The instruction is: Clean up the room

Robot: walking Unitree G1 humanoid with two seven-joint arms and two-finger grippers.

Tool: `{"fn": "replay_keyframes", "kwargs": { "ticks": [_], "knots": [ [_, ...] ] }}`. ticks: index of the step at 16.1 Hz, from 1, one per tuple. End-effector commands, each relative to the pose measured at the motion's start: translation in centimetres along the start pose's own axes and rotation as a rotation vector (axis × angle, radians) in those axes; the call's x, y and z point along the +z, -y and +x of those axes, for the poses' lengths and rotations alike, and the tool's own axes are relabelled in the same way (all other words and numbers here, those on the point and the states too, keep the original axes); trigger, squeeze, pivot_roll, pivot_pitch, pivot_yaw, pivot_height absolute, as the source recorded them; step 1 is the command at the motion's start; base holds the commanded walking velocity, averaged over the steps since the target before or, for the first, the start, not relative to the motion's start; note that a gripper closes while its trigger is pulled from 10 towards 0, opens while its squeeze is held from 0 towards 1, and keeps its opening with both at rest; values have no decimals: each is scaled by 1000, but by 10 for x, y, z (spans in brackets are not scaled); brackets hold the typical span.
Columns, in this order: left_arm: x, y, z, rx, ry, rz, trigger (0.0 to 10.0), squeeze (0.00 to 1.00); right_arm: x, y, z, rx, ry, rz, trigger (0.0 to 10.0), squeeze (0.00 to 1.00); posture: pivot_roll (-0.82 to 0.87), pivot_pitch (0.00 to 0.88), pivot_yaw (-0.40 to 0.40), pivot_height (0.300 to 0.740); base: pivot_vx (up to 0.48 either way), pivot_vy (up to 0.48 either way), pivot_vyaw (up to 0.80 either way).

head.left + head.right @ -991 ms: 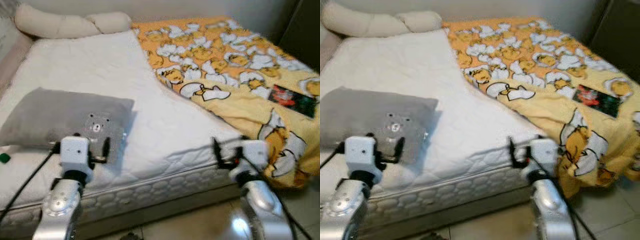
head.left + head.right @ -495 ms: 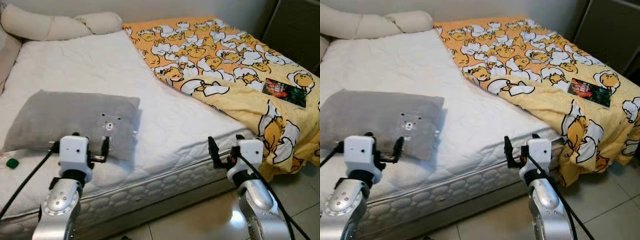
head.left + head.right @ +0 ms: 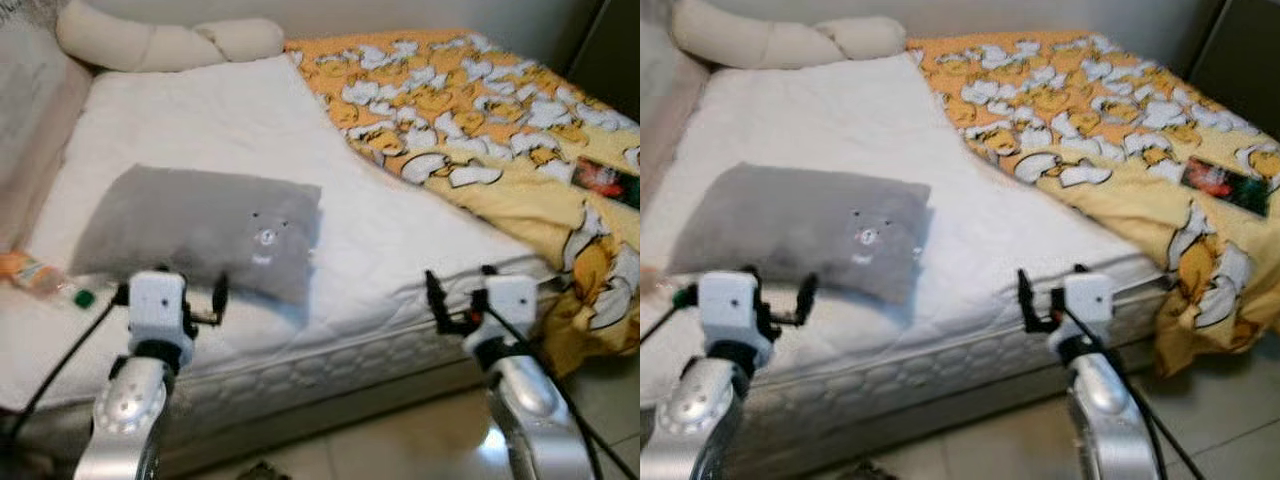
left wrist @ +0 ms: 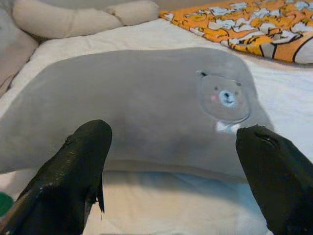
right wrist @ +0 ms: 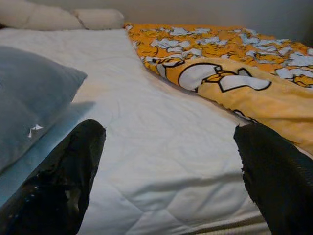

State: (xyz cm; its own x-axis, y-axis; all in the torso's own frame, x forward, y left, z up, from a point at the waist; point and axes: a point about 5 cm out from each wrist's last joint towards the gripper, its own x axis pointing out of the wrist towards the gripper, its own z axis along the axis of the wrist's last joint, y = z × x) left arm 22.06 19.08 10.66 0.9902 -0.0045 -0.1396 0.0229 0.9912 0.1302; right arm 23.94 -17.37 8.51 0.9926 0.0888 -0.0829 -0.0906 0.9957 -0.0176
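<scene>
- Both grippers are up in front of the bed. The left gripper [image 3: 170,298] has its two black fingers spread wide and holds nothing. It sits just before the near edge of the grey pillow [image 3: 205,226].
- The right gripper [image 3: 458,302] is spread wide too and holds nothing. It points at the bare white mattress [image 3: 380,240], near the yellow blanket [image 3: 480,130].
- The whole picture has slid to one side since half a second ago. That means the robot's whole body has turned toward its left. The pillow and the blanket have not moved on the bed.
- Now more of the bed's left side shows. A small bottle with a green cap [image 3: 45,280] lies there, just beside the pillow's corner.
- A dark book [image 3: 1228,185] lies on the blanket, well apart from both grippers.
- A long cream pillow [image 3: 165,42] lies at the head of the bed.
- Nothing is picked up yet, so the clean-up has hardly begun. I think the pillow or the bottle comes next for the left gripper.
</scene>
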Motion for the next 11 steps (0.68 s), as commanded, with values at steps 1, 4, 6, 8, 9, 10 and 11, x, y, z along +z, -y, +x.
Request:
{"fn": "replay_keyframes", "kwargs": {
  "ticks": [1, 4, 6, 8, 9, 10, 11],
  "knots": [
    [2, -5, 1, 19, 5, 17, 10000, 0, 1, -7, 2, 26, 3, 6, 10000, 0, 65, 0, 11, 740, 0, 304, 800],
    [2, -4, 1, 15, 6, 16, 10000, 0, 1, -7, 4, 30, 5, 7, 10000, 0, 65, 0, 10, 740, 0, 305, 800],
    [2, -4, 1, 13, 7, 17, 10000, 0, 1, -7, 4, 32, 6, 7, 10000, 0, 64, 0, 11, 740, 0, 309, 400],
    [2, -3, 1, 10, 8, 18, 10000, 0, 0, -6, 4, 28, 5, 11, 10000, 0, 62, 0, 13, 740, 0, 307, 0],
    [2, -3, 1, 9, 8, 19, 10000, 0, 0, -6, 4, 28, 5, 11, 10000, 0, 62, 0, 13, 740, 0, 307, 0],
    [2, -3, 1, 6, 8, 20, 10000, 0, 0, -5, 4, 27, 4, 11, 10000, 0, 62, 0, 11, 740, 0, 307, 0],
    [2, -3, 2, 5, 8, 21, 10000, 0, 0, -5, 5, 28, 4, 10, 10000, 0, 63, 0, 10, 740, 0, 307, 0]
  ]
}}
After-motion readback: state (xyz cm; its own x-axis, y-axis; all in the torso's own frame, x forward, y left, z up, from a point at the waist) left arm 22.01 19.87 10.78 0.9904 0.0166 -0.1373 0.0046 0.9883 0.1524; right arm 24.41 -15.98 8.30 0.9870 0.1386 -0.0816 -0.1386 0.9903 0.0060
